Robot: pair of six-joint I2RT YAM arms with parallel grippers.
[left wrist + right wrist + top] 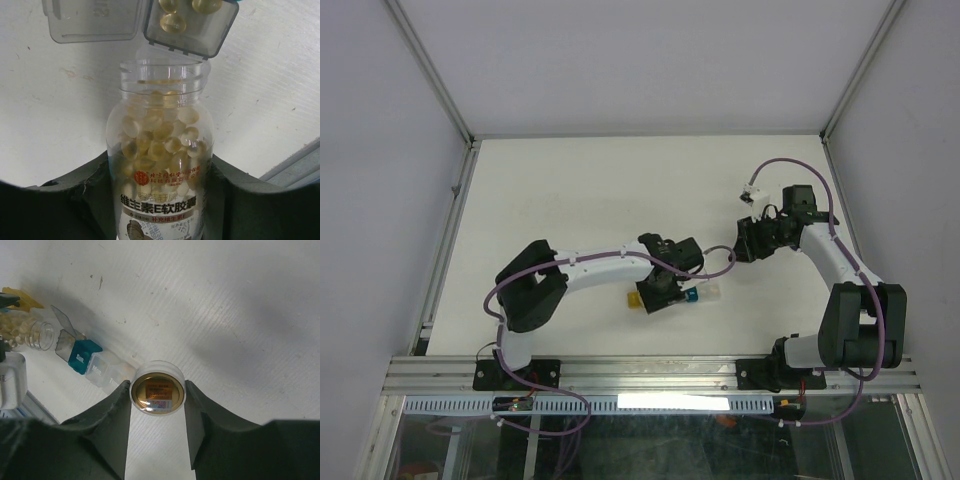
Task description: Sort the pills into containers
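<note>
Pills [159,142], pale yellow capsules, filled the clear bottle [162,80] at the centre of the left wrist view. Its open mouth was just beside a grey cell [200,40] at the top edge, where a few more lay. The left gripper [160,172] was clamped on the bottle's sides, while the right gripper [157,392], low in its own view, pinched a gold cap [157,369] near the row of containers [85,357] at left.

We're seeing the bottle [160,115] sitting btwn the left gripper [159,172] fingers, mouth just before the open cell [200,42], w/ pills [172,22] lying in both. The cap [157,394] is sitting in the right gripper [158,390], right of the containers [82,356] on the table [225,300].
</note>
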